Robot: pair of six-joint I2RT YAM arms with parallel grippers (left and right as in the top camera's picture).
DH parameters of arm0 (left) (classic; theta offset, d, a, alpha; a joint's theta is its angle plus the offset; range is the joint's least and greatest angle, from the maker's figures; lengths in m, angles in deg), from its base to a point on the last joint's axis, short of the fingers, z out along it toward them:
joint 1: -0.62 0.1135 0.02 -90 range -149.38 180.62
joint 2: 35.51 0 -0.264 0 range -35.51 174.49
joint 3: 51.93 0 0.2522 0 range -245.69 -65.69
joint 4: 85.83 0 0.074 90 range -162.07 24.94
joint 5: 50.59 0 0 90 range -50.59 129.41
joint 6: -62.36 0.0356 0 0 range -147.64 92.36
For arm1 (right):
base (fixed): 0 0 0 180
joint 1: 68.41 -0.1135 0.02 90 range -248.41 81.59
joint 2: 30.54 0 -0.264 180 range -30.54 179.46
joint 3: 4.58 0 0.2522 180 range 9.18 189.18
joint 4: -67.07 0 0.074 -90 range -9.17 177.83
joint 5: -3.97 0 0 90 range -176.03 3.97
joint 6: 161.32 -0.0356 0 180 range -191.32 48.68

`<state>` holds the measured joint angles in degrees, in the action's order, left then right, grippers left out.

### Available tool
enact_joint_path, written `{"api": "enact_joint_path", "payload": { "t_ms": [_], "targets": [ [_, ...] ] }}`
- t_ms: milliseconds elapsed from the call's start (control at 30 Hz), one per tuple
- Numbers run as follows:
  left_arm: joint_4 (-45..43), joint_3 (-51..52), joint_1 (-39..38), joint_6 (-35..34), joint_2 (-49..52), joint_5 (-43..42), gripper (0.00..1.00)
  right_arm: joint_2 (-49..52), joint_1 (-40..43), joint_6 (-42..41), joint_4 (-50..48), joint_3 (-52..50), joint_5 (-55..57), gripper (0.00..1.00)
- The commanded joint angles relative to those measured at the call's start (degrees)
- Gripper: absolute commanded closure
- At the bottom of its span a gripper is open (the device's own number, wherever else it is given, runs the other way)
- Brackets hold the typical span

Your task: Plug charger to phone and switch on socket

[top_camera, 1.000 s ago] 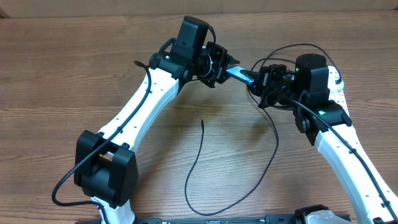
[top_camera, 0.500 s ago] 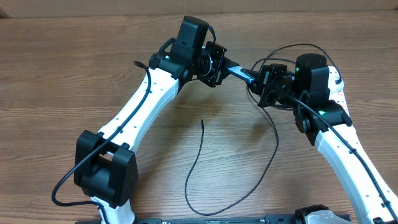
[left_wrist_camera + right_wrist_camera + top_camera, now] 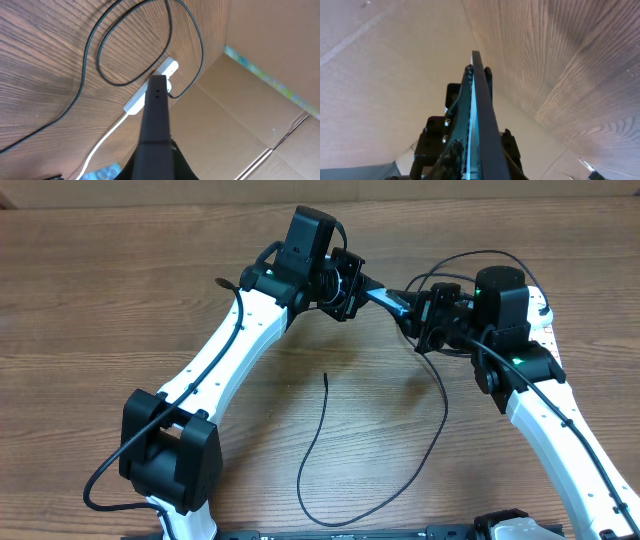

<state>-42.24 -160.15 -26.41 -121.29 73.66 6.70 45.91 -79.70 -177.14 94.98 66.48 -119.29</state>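
Our left end effector is pressed together on one end of the phone, held in the air above the surface. In its wrist view the dark slab juts straight ahead. Our right end effector has the phone's other end between its fingers, but we cannot tell whether it is pinching or slack. Past the phone's far end, ahead of the left end effector, lies the socket with its white cord. The charger lies below and behind both, its tip free and well apart from the phone. We judge a drop the main risk: if the right lets go while the left grips only an end, the phone could pivot or slip.
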Motion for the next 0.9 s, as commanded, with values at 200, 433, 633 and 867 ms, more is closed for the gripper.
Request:
{"api": "enact_joint_path", "payload": {
  "t_ms": [200,433,633,867],
  "targets": [
    [-0.1,-0.5,0.3,2.4,-1.7,-0.6,0.95,-0.5,-0.7,2.8,-0.7,0.4,-1.9,0.19],
    [0.0,-0.5,5.1,6.8,-1.7,-4.1,0.96,-0.5,-0.6,7.4,-0.8,0.4,-2.8,0.00],
    [0.5,-0.5,11.7,18.3,-1.7,-12.6,0.96,-0.5,-0.6,14.3,-0.7,0.4,-4.6,0.00],
    [9.2,-0.5,19.9,38.2,-1.7,-23.1,0.96,-0.5,-0.6,24.1,1.0,0.4,-4.6,0.00]
  ]
}}
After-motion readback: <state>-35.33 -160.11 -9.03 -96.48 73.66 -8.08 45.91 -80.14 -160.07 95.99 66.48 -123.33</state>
